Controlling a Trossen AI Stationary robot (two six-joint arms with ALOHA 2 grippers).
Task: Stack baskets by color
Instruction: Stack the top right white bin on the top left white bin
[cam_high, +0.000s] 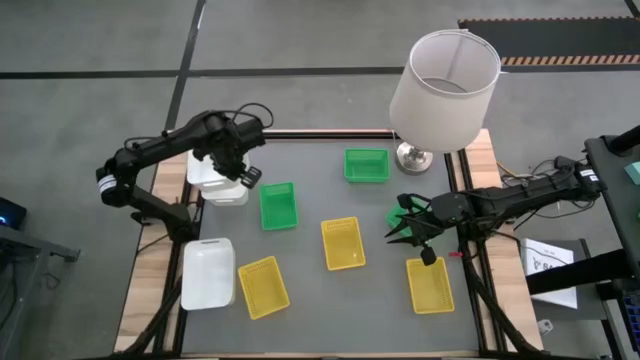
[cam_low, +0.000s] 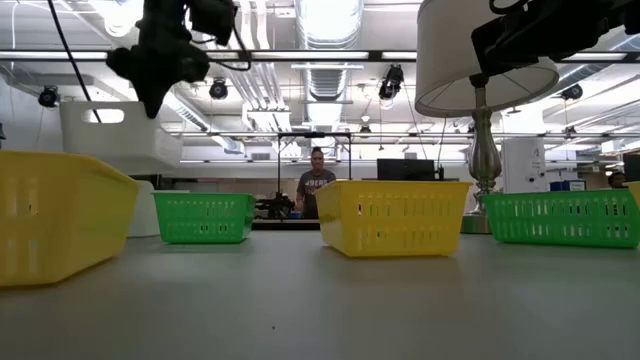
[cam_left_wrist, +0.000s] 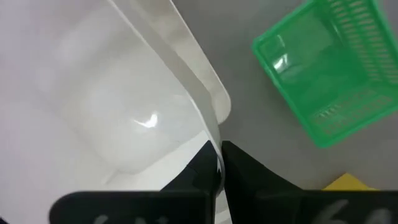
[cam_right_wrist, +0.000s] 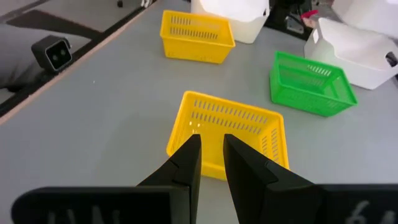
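My left gripper (cam_high: 243, 178) (cam_left_wrist: 219, 149) is shut on the rim of a white basket (cam_high: 208, 165) (cam_left_wrist: 124, 93), held in the air over a second white basket (cam_high: 228, 196) at the table's far left. A third white basket (cam_high: 208, 272) lies at the near left. My right gripper (cam_high: 402, 228) (cam_right_wrist: 211, 142) hovers above a green basket (cam_high: 394, 214) (cam_low: 565, 218) that rests on the table; its fingers stand a narrow gap apart with nothing between them. Other green baskets (cam_high: 278, 205) (cam_high: 366, 165) and three yellow baskets (cam_high: 343, 243) (cam_high: 263, 287) (cam_high: 429, 285) lie singly on the grey mat.
A large white lampshade (cam_high: 445, 85) on a metal base (cam_high: 413, 156) stands at the far right corner, close to the right arm. Papers (cam_high: 550, 265) lie off the table's right side. A person (cam_low: 317, 188) stands far back in the room.
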